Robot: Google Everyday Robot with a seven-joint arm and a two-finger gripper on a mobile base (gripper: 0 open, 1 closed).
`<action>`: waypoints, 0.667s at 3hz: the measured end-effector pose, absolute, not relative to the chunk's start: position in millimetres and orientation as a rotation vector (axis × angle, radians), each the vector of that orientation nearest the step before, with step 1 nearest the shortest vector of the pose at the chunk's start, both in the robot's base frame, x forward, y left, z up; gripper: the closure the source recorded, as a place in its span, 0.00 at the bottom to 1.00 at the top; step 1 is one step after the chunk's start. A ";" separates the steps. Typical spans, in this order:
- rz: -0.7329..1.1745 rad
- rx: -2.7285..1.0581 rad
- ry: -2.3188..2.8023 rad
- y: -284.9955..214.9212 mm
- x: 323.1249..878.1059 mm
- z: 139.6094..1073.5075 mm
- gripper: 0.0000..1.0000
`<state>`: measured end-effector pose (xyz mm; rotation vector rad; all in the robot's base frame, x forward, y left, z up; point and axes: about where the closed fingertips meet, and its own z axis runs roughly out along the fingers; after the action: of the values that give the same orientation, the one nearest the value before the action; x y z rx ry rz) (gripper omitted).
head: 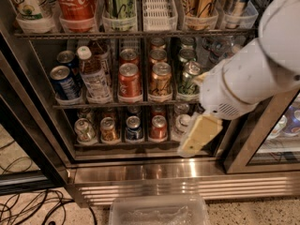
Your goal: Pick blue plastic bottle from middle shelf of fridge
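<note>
The blue plastic bottle (92, 76) stands upright on the middle shelf (117, 104) of the fridge (164, 172), in the second lane from the left. It has a white cap and a pale label, with a blue can (62, 81) to its left and a red can (129, 81) to its right. My gripper (198, 135) hangs cream-coloured from the white arm (253, 74) at the right. It is in front of the lower right of the racks, well to the right of the bottle and below it. The arm hides the right end of the middle shelf.
The top rack holds tall cans, a red Coca-Cola can (75, 1) and an empty white lane tray (159, 6). The bottom rack holds short cans (133, 128). A clear plastic bin (159, 212) sits on the floor in front. Cables (28, 205) lie at the left. A door frame (253, 139) stands at the right.
</note>
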<state>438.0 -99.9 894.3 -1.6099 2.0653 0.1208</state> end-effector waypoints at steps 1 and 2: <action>0.176 -1.658 1.967 -63.5 438.3 882.8 0.00; 0.178 -1.662 1.961 -61.9 437.9 883.0 0.00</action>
<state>437.9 -61.9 883.0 -1.6624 1.9606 0.1779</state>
